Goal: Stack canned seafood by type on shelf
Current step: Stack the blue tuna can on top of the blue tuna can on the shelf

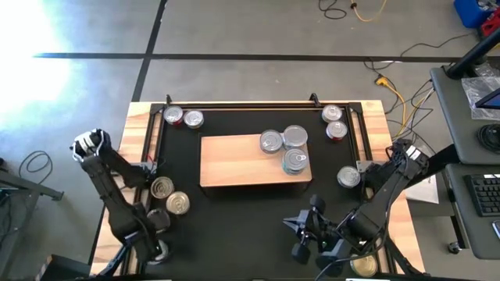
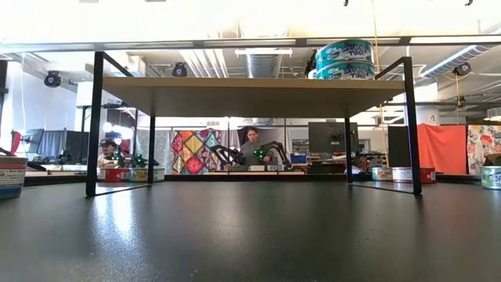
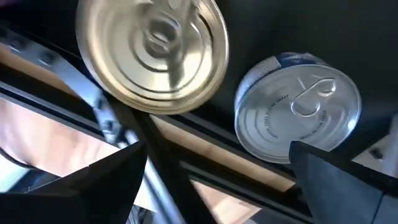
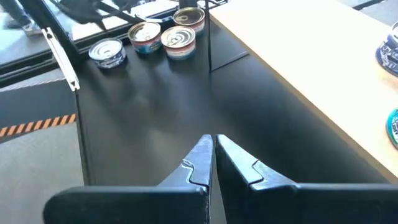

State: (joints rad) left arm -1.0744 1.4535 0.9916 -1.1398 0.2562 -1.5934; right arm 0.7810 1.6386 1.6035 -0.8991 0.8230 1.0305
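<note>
While both arms sit at the near edge of the black mat (image 1: 234,211), the scene reads from left to right, each place given against the shelf:
Left gripper: the left gripper (image 3: 217,180) hangs over the mat's left edge, to the left of and nearer than the shelf; its two dark fingers (image 3: 93,186) stand wide apart and hold nothing
Tins by left gripper: a gold-lidded tin (image 1: 162,187) and a silver-lidded tin (image 1: 178,204) lie side by side on the mat, left of the shelf's near left corner; in the left wrist view both lids show just ahead of the spread fingers
Far left tins: two tins, one with a red label (image 1: 173,116) and one with a silver lid (image 1: 194,119), stand beyond the shelf's far left corner
Shelf: the shelf (image 1: 234,160), a pale wood board on thin black legs, stands in the middle of the mat
Tins on shelf: three silver-lidded tins (image 1: 284,144) cluster together on the shelf's right end; the low view shows two blue-labelled tins (image 2: 343,59) stacked there
Right gripper: the right gripper (image 4: 213,155) hovers over bare mat, nearer than the shelf's right end; its fingers are pressed together, holding nothing
Far right tins: two tins (image 1: 333,122) stand beyond the shelf's far right corner
Lone tin: one silver-lidded tin (image 1: 348,176) sits on the mat just right of the shelf's near right corner
</note>
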